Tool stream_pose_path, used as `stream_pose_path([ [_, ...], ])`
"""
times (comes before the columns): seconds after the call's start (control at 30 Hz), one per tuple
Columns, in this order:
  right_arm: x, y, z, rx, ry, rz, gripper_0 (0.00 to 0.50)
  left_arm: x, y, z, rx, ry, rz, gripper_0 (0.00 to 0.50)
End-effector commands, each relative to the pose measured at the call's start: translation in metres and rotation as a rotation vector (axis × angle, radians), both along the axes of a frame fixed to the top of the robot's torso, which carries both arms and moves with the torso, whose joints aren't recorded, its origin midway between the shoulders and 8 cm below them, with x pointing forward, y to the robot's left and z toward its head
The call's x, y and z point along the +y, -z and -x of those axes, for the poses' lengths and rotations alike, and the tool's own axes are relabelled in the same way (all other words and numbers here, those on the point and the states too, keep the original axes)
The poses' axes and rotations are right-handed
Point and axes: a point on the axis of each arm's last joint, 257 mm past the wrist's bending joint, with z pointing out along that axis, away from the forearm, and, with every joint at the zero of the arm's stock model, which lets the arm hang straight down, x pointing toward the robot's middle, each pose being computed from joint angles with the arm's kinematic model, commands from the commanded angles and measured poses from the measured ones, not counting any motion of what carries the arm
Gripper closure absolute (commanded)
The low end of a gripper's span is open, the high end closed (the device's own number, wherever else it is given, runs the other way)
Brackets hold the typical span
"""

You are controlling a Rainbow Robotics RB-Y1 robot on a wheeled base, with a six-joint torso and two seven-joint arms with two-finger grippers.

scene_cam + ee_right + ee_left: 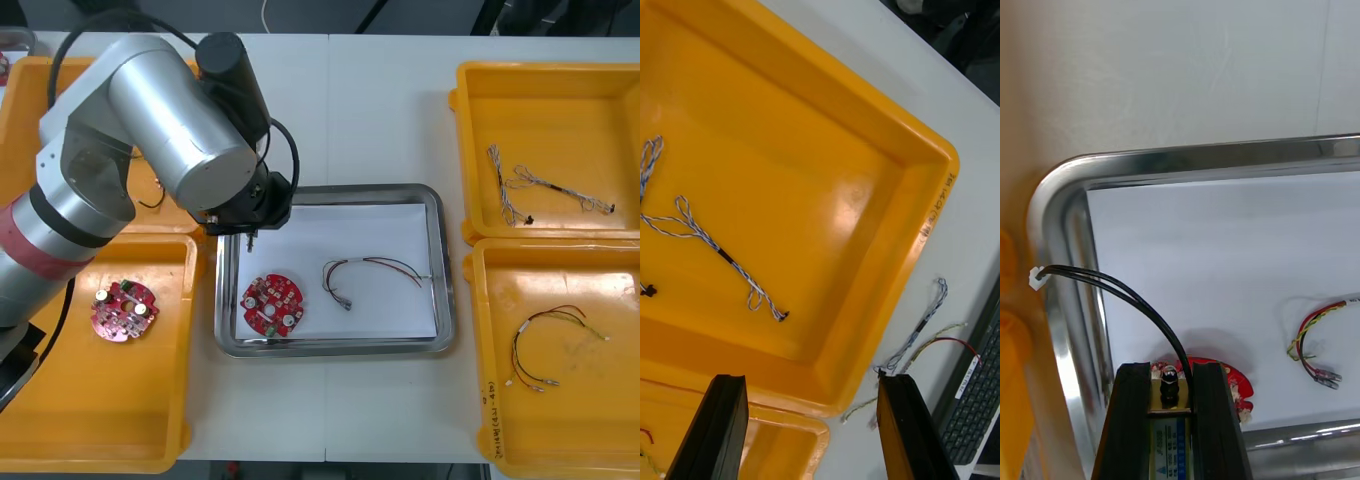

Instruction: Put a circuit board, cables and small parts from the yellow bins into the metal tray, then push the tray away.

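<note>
The left claw (1171,373) grips a black cable (1127,295) over the tray (1187,158) on the pale tabletop (380,110); the right claw (809,420) gapes wide above a bin (835,180).

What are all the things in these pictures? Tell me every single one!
yellow bins: four, yellow, two at each side of the table
metal tray: one, shiny with white inside, between the bins
circuit boards: two, red, one in the tray, one in the near left bin
red and yellow cables: two, one in the tray, one in the near right bin
blue and white cables: at least two, far right bin
loose cables: at least two, on the table beside the far right bin
black cables: at least two, one held over the tray's far left corner, one in the far left bin
left gripper: shut on a black cable
right gripper: open, above the far right bin
</note>
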Motion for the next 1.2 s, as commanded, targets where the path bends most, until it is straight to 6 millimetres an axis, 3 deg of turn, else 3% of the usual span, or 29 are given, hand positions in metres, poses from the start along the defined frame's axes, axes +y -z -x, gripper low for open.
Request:
stream_pose_path([
  [0.03,-0.050,-0.015,0.011,0.011,0.069,0.030,0.000,-0.020,0.010,-0.009,-0.029,0.041,-0.012,0.500],
  [0.47,-0.085,-0.014,-0.003,0.168,0.033,-0.043,0.000,-0.016,0.041,-0.030,-0.042,0.027,-0.032,0.500],
  [0.67,-0.085,0.005,-0.008,0.261,-0.020,-0.099,0.000,-0.014,0.049,-0.035,-0.048,0.023,-0.040,0.499],
  [0.9,-0.082,0.015,-0.038,0.237,-0.120,-0.028,0.000,-0.012,0.054,-0.034,-0.046,0.019,-0.040,0.499],
  [1.03,-0.067,0.029,-0.050,0.240,-0.187,-0.023,0.000,-0.011,0.054,-0.035,-0.050,0.016,-0.041,0.497],
  [1.07,-0.061,0.034,-0.053,0.243,-0.209,-0.027,0.000,-0.011,0.054,-0.035,-0.051,0.017,-0.040,0.449],
  [1.17,-0.043,0.049,-0.060,0.247,-0.244,-0.059,0.000,-0.011,0.053,-0.036,-0.055,0.014,-0.040,0.169],
  [1.2,-0.039,0.051,-0.062,0.246,-0.250,-0.065,0.000,-0.011,0.053,-0.036,-0.056,0.014,-0.041,0.125],
])
